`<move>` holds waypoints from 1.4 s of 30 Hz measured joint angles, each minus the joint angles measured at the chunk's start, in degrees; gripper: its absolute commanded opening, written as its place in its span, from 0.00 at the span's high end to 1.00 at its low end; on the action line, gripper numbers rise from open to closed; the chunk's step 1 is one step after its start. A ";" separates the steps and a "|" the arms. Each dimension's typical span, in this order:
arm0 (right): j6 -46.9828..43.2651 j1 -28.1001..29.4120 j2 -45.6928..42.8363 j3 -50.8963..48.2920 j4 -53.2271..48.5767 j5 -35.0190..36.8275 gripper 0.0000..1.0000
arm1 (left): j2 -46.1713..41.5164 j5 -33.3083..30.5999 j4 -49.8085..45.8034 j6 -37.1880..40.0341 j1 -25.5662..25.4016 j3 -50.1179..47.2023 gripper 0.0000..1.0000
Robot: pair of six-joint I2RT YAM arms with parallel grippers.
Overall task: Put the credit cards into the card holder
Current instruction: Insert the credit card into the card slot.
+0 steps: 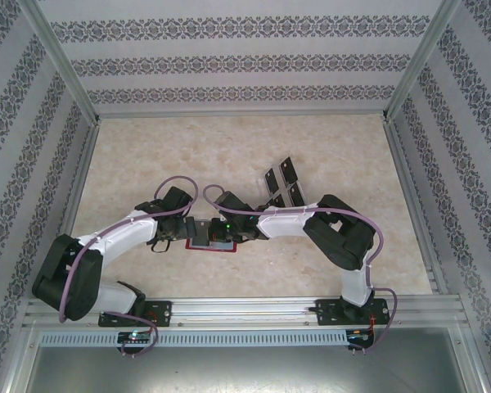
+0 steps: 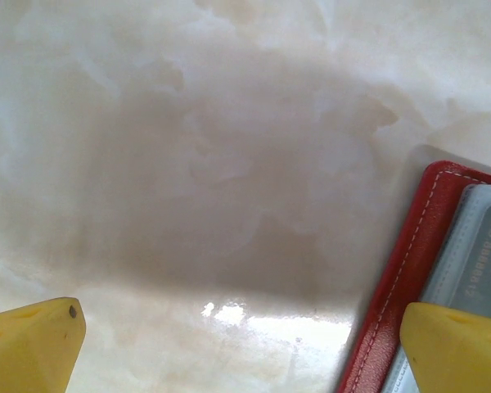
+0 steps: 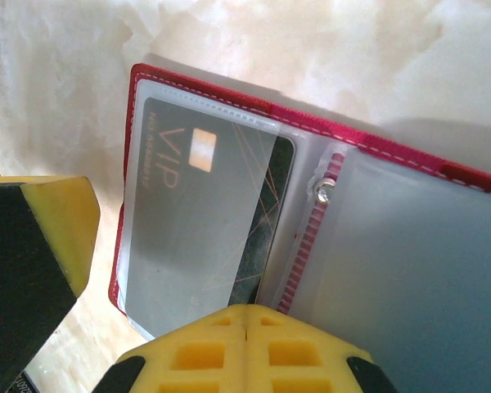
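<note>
Card holder (image 1: 217,248) first; where does it lie? (Inspector)

It lies open and flat on the desk (image 1: 147,155), near the middle of the near side, between my two wrists; clear pockets face up, red border around them. (Operator)

And the credit cards? (Inspector)

From the right wrist I see one dark card (image 3: 196,221) marked VIP in the clear pocket on the left of that view; most of it is under the sleeve, and its spine-side edge is uncovered. Loose credit cards (image 1: 288,170) lie in a small cluster on the desk beyond the right arm, well apart from the holder; I count four with confidence. (Operator)

State of the jaws? (Inspector)

Left jaws stand wide; one yellow fingertip (image 2: 454,348) sits over the holder's red edge, the other over bare desk. Right jaws are closed tight, tips (image 3: 196,356) pressed together at the near edge of the card pocket; whether they pinch card or sleeve I cannot tell. (Operator)
</note>
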 measured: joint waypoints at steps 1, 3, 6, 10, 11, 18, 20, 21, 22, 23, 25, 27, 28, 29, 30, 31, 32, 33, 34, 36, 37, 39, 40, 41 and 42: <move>-0.02 0.00 0.00 0.00 0.00 0.00 1.00 | 0.02 -0.04 0.00 0.00 0.13 0.00 0.00; 0.00 0.00 0.00 0.00 -0.02 0.00 1.00 | 0.26 -0.11 0.02 0.00 0.46 -0.02 0.00; -0.02 0.00 0.00 0.00 -0.02 0.00 1.00 | 1.14 -0.04 0.26 0.00 0.94 -0.81 0.00; -0.02 0.00 0.00 0.00 -0.02 0.00 1.00 | 1.95 0.22 0.70 -0.15 1.29 -2.14 0.00; -0.02 0.00 0.00 0.00 -0.02 0.00 1.00 | 1.95 0.31 0.70 -0.22 1.31 -2.16 0.00; -0.02 -0.02 0.00 0.00 0.00 -0.22 1.00 | 1.95 1.11 1.68 -0.24 1.31 -2.67 0.00; 0.00 -0.04 0.00 0.00 0.04 -0.52 1.00 | 1.95 1.42 2.08 -0.26 1.31 -2.89 0.00; 0.00 -0.04 0.00 0.00 0.11 -0.76 1.00 | 1.95 1.51 2.23 -0.28 1.31 -2.93 0.00; 0.00 -0.02 0.00 0.00 0.24 -0.96 1.00 | 1.95 1.51 2.27 -0.28 1.31 -2.95 0.00; -0.02 -0.02 0.02 0.00 0.52 -1.31 1.00 | 1.95 1.51 2.36 -0.28 1.29 -2.99 0.00; -0.02 0.00 0.07 0.00 1.29 -2.08 1.00 | 1.95 1.55 2.45 -0.44 1.29 -3.04 0.00; 0.00 0.00 0.22 0.02 1.97 -2.93 1.00 | 1.95 1.57 2.49 -0.50 1.27 -3.06 0.00; 0.00 0.00 0.26 0.02 2.16 -3.08 1.00 | 1.95 1.55 2.56 -0.55 1.25 -3.10 0.00; 0.00 0.00 0.28 0.02 2.21 -3.23 0.99 | 1.95 1.55 2.67 -0.66 1.25 -3.19 0.00; 0.00 0.00 0.28 0.02 2.29 -3.26 0.99 | 1.95 1.55 2.69 -0.70 1.25 -3.19 0.00; 0.00 0.00 0.26 0.02 2.40 -3.26 0.96 | 1.95 1.55 2.71 -0.70 1.25 -3.19 0.00; 0.00 0.00 0.26 0.00 2.47 -3.23 0.92 | 1.92 1.53 2.71 -0.70 1.25 -3.19 0.00; 0.04 -0.04 0.24 -0.04 2.51 -3.21 0.90 | 1.92 1.53 2.71 -0.72 1.25 -3.21 0.00; 0.04 -0.04 0.11 -0.28 2.54 -3.17 0.88 | 1.92 1.53 2.71 -0.72 1.25 -3.21 0.00; 0.17 -0.26 -0.72 -1.29 2.43 -2.75 0.83 | 1.92 1.53 2.71 -0.76 1.25 -3.21 0.00; 0.22 -0.42 -1.31 -1.90 2.27 -2.54 0.78 | 1.92 1.53 2.71 -0.87 1.25 -3.21 0.00; 0.35 -0.42 -2.29 -2.80 2.05 -2.01 0.69 | 1.92 1.53 2.71 -0.94 1.25 -3.21 0.00; 0.20 -0.44 -2.73 -3.15 2.01 -1.75 0.68 | 1.90 1.53 2.71 -0.98 1.25 -3.21 0.00; 0.07 -0.50 -3.04 -3.37 2.01 -1.68 0.68 | 1.86 1.53 2.71 -1.07 1.25 -3.23 0.00; 0.02 -0.52 -3.32 -3.54 2.01 -1.60 0.67 | 1.79 1.53 2.75 -1.11 1.25 -3.30 0.00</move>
